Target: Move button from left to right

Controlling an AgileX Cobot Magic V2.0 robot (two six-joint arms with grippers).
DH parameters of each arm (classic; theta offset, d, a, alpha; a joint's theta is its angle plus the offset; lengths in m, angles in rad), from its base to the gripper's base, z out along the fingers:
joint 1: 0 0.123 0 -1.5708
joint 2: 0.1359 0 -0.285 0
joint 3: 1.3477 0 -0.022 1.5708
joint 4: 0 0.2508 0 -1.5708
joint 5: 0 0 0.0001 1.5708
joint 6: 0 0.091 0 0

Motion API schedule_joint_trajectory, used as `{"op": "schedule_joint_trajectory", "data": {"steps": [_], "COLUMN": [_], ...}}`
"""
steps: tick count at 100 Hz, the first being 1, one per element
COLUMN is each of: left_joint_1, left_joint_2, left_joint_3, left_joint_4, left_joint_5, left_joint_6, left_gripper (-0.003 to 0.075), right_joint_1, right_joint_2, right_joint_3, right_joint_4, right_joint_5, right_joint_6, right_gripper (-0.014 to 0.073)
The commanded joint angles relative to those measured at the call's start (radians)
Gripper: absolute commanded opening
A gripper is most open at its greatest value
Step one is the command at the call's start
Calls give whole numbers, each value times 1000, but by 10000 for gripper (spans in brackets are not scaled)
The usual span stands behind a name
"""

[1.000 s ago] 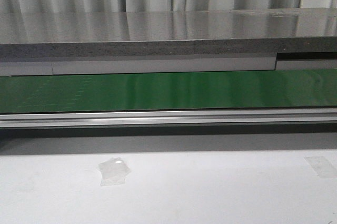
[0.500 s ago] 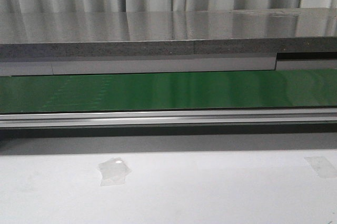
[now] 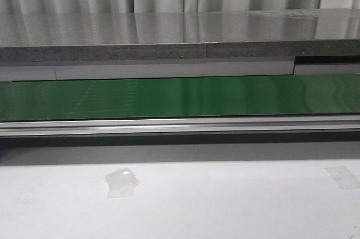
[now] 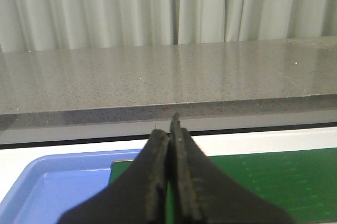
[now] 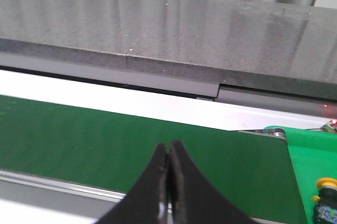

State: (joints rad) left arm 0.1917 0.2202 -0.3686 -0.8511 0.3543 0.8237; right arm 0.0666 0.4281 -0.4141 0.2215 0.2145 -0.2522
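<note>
Landmark: the green belt (image 3: 180,97), running left to right across the front view, grey counter (image 3: 169,36) behind it, white table (image 3: 225,205) in front. Two bits of clear tape (image 3: 121,181) lie on the table near the belt's rail. No arm and no button show in the front view.

Left end of belt: a blue tray (image 4: 47,187) sits against the belt's end, seen only from the left wrist. What shows of it holds nothing; the rest is hidden behind the fingers. Left gripper (image 4: 169,134) hangs over the tray-belt seam, jaws pressed together, nothing between them.

Mid belt: bare green, nothing riding on it.

Right end of belt: right gripper (image 5: 169,153) hangs over the belt's near edge, jaws pressed together, empty. Past the belt's end roller lies a brighter green surface, and there the button (image 5: 326,200) stands at the frame edge, yellow head up, black body below, so its long axis looks upright.

Judgement: the button lies beyond the belt's right end, off to the side of the right jaws and below them. The right arm is plainly the nearer; the left is well apart from it. Either set of jaws must spread before a grasp. The button already sits at the belt's right, so which step is in hand I cannot tell.
</note>
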Motion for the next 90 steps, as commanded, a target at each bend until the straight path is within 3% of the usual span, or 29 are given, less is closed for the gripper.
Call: {"op": "schedule_joint_trajectory", "data": {"steps": [1, 14, 20, 58, 90], "left_joint_1": [-6, -6, -6, -6, -6], "left_joint_2": [8, 8, 8, 8, 8], "left_joint_3": [-26, -26, -26, -26, -26], "left_joint_4": [-30, -30, -30, -30, -30], "left_joint_5": [-53, -53, -53, -53, -53], "left_joint_6": [0, 0, 0, 0, 0], "left_gripper": [-20, -20, -20, -20, -20], "right_joint_1": [2, 2, 2, 2, 2], "right_joint_2": [-23, -108, -150, -373, -458], "right_joint_3": [23, 140, 188, 426, 426], "right_joint_4": [-140, -329, -374, -373, -370], "right_joint_5": [-154, -264, -306, -357, -310], "right_joint_6": [182, 433, 481, 499, 498], "right_gripper": [-101, -101, -101, -101, -101]}}
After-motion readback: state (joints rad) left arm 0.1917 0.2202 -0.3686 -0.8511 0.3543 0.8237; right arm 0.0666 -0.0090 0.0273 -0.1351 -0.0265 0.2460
